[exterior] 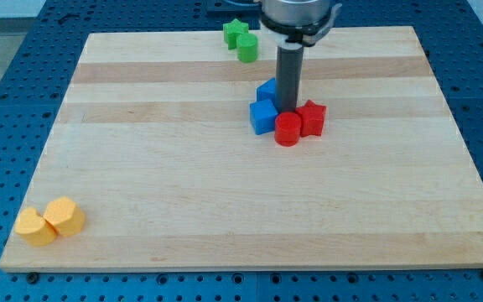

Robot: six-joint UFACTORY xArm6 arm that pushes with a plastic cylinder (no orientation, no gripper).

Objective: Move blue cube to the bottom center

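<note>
The blue cube [263, 117] sits near the middle of the wooden board [183, 193], a little toward the view's top. A second blue block [267, 90] of unclear shape lies just behind it. A red cylinder [288, 128] touches the cube's right side, and a red star-like block [312, 117] sits to the right of that. My tip [288, 110] stands in the middle of this cluster, right of the blue cube and just above the red cylinder. The rod hides part of the rear blue block.
A green star-like block [235, 33] and a green cylinder [247, 47] lie near the board's top edge. Two yellow blocks [36, 226] [64, 216] sit at the bottom left corner. A blue perforated table [7, 101] surrounds the board.
</note>
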